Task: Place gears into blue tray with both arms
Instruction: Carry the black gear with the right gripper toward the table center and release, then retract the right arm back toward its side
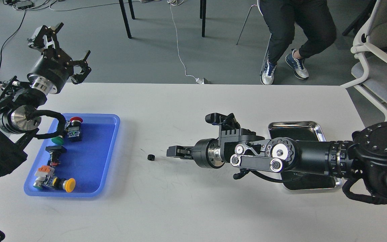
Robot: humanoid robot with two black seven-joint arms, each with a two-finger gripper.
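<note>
The right gripper (175, 151) lies low over the white table (193, 208), its dark fingers seen side-on, so I cannot tell whether they are parted or closed; nothing visible sits between them. Just beyond its tip, toward the blue tray (108, 148), rests one gear (151, 157), apart from the fingers. The left gripper (66, 53) hangs raised beyond the tray's far corner, prongs spread and empty. The tray holds push-buttons (59, 148). The risk: so small a gear could be nudged and roll off, or slip from a shallow pinch before reaching the tray.
</note>
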